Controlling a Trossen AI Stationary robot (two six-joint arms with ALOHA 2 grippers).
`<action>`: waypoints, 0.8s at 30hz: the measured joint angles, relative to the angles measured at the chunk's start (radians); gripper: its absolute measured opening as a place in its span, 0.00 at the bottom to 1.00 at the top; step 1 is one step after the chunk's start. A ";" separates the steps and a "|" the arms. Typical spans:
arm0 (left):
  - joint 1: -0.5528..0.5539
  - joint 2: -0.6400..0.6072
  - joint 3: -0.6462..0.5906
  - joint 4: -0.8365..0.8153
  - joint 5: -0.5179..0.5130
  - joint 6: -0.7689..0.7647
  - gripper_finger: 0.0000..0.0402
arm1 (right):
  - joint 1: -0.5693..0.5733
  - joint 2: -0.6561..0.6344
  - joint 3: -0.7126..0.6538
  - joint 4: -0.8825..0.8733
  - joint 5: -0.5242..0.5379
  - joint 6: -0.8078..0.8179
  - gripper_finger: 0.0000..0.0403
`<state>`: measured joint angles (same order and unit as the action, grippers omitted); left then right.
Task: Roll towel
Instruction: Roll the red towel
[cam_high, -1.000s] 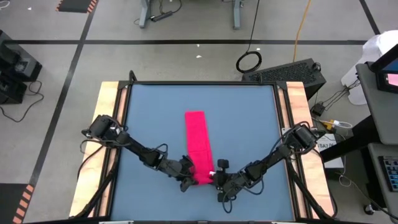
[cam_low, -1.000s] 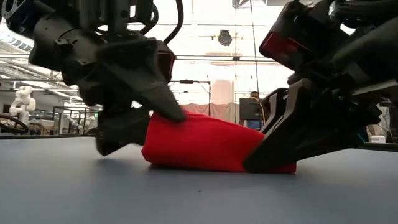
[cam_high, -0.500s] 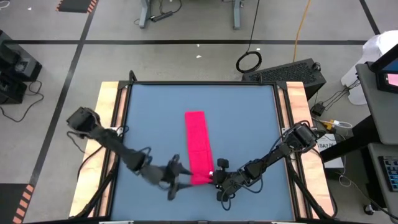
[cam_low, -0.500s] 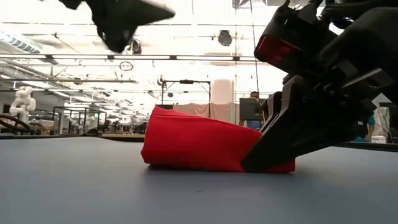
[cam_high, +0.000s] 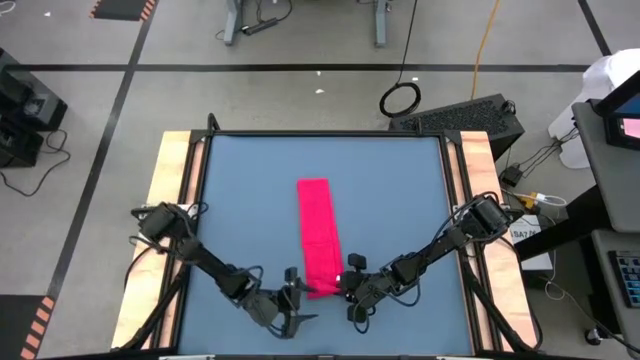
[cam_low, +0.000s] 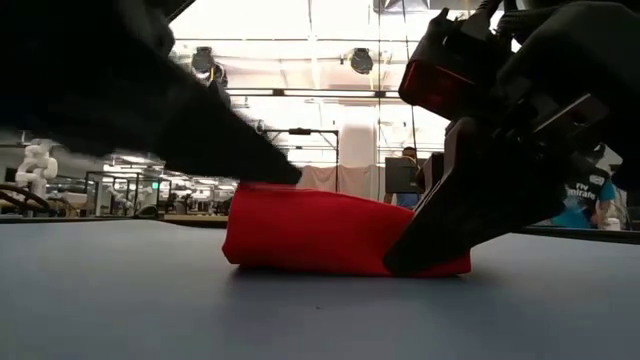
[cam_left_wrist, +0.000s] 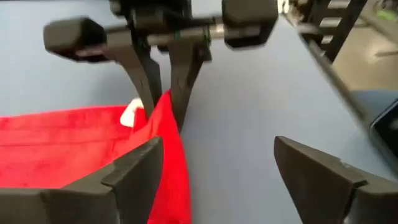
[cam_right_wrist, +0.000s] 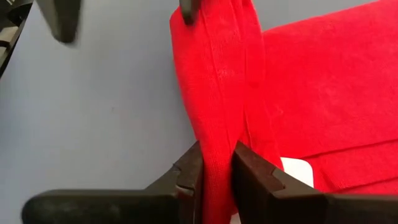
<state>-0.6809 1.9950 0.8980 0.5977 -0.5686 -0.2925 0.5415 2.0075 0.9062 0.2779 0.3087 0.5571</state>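
Pinching the near end of the towel (cam_high: 320, 235), the right end effector (cam_high: 343, 286) has its two fingers (cam_right_wrist: 249, 174) pressed together on a raised fold of the red-pink cloth, as the right wrist view shows plainly. In the low view this end effector (cam_low: 425, 250) reaches down to the desk (cam_high: 400, 200) at the right end of the rolled-up bulge of towel (cam_low: 320, 232), its tip touching the cloth there. A small white tag (cam_right_wrist: 297, 172) lies just beside the clamped fold; the left wrist view shows the same tag (cam_left_wrist: 131, 114) next to the right arm's closed fingers.

On the other side of that near end, the left end effector (cam_high: 290, 300) sits just beside the towel with its fingers (cam_left_wrist: 134, 165) spread wide apart and nothing between them. One finger lies at the cloth's edge (cam_left_wrist: 174, 168), the other stands off over bare blue desk. In the low view its dark bulk (cam_low: 150, 110) fills the upper left, with a finger tip reaching toward the top of the bulge.

Farther on, the towel runs as a long, narrow folded strip straight away from the two end effectors toward the middle of the desk, lying flat there. Both arms stretch back from the near edge to their mounts at the desk's left and right sides.

Beyond the desk, grey floor carries a coiled cable (cam_high: 400, 98) and a dark box (cam_high: 465, 118).
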 joint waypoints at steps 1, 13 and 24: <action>-0.002 0.014 0.005 -0.003 -0.018 0.017 0.78 | 0.000 0.000 0.000 0.000 -0.001 0.003 0.15; 0.011 0.040 0.016 -0.013 -0.077 0.098 0.80 | 0.000 0.000 0.000 0.000 -0.004 0.008 0.15; 0.030 0.040 0.016 0.001 -0.074 0.146 0.80 | 0.000 0.000 0.000 0.001 -0.017 0.008 0.15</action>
<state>-0.6506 2.0354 0.9138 0.5989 -0.6423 -0.1467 0.5415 2.0071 0.9058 0.2785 0.2918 0.5652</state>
